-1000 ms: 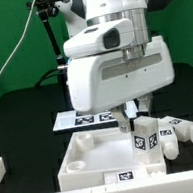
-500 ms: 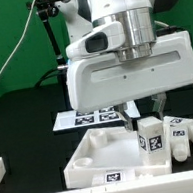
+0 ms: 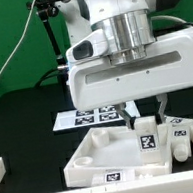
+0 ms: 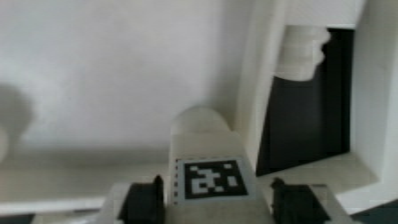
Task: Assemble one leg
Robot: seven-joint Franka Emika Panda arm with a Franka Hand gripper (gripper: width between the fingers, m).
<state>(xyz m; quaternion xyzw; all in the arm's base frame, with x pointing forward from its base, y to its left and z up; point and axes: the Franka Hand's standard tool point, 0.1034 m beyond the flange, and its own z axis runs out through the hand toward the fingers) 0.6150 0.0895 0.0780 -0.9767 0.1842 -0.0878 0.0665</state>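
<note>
Leg (image 3: 149, 139): short white plastic post, squarish body with flat top, black-and-white square tag on the face toward the camera. Matte, smooth surface. In the wrist view the leg (image 4: 215, 160) runs out from between the fingers, tag near the fingertips, far end rounded.

Gripper (image 3: 145, 123) clamped on the leg, one finger (image 4: 139, 197) on each side, leg upright between them. It sits over the exterior view's right part of the tray (image 3: 89, 158), a big white square panel with raised rim and rounded corner pockets; can't tell if the leg's base touches it.

More legs (image 3: 179, 132) lie just beside, at the exterior view's right. Marker board (image 3: 87, 115) flat on the black table (image 3: 28, 125) behind the tray.
</note>
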